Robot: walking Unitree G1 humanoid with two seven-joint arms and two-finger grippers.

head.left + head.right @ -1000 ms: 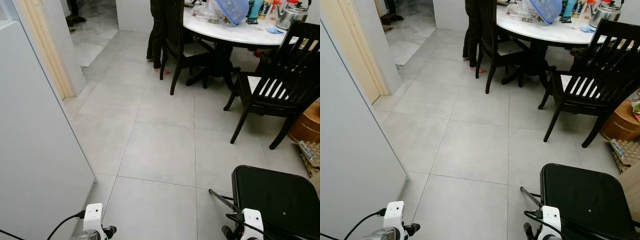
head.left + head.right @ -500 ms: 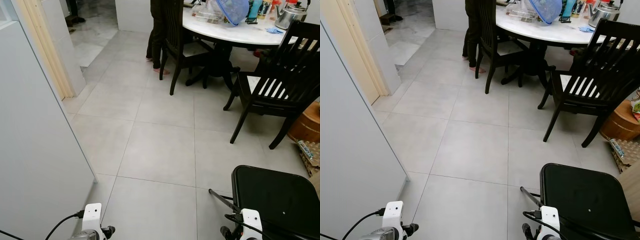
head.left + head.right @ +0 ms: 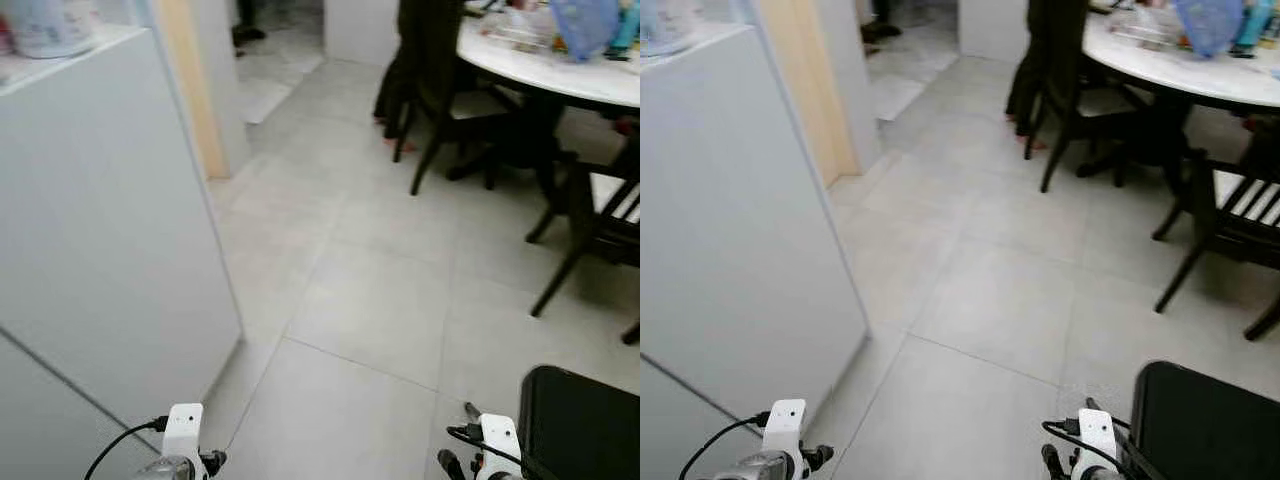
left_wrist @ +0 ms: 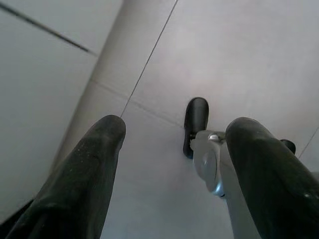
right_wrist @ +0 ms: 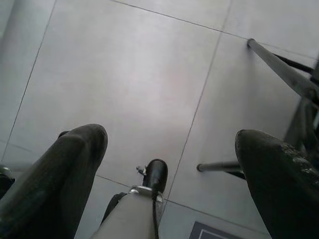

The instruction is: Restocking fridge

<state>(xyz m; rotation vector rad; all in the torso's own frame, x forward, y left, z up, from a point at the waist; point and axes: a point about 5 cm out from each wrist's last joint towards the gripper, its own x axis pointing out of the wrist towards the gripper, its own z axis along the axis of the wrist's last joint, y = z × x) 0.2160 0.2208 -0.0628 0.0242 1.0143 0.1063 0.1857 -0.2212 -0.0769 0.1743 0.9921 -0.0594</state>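
A white appliance side [image 3: 110,220] stands close on my left, with a seam low on its face and a white container [image 3: 45,25] on its top. Both arms hang low, their white wrist parts [image 3: 183,440] [image 3: 497,440] at the picture's lower edge. In the left wrist view my left gripper [image 4: 177,124] is open over grey floor tiles, nothing between its fingers [image 4: 84,169]. My right gripper [image 5: 172,134] is likewise open over the floor, beside thin black stool legs [image 5: 279,64].
A black stool seat [image 3: 585,425] sits at my lower right. Ahead right are a round white table [image 3: 560,75] with clutter, dark wooden chairs [image 3: 440,100] [image 3: 610,200] and a person's legs [image 3: 400,70]. A wooden door frame [image 3: 195,90] and doorway [image 3: 280,50] lie ahead left.
The camera has swung to the left and the picture is blurred. The white appliance looms larger and its top has come into sight. Both arms still hang as before.
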